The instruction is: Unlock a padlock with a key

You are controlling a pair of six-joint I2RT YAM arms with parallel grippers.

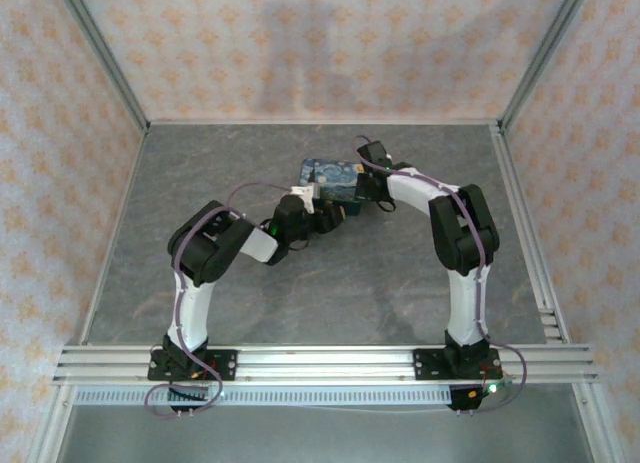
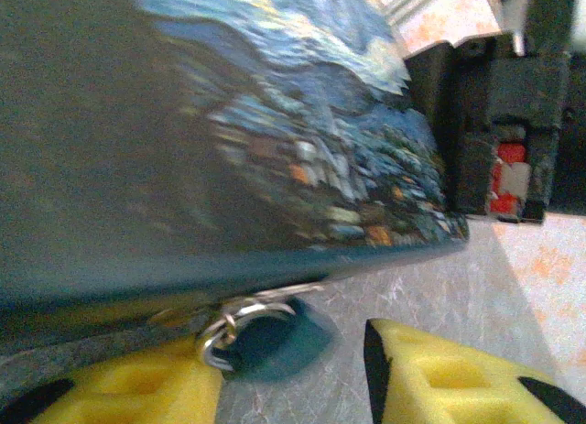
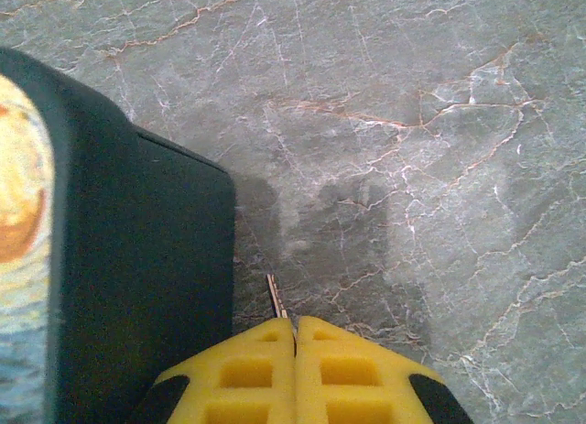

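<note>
Jaws first: my right gripper point(image 3: 295, 337) is pressed shut on the thin pale metal key point(image 3: 275, 298), its blade poking out just beside the dark-blue swirl-printed box point(image 3: 137, 287). My left gripper point(image 2: 293, 374) stands parted around the small dark padlock point(image 2: 270, 340) with its silvery ring, at the box's lower edge. The key is in hand; steadying the lock, inserting and turning are left, I judge.
</note>
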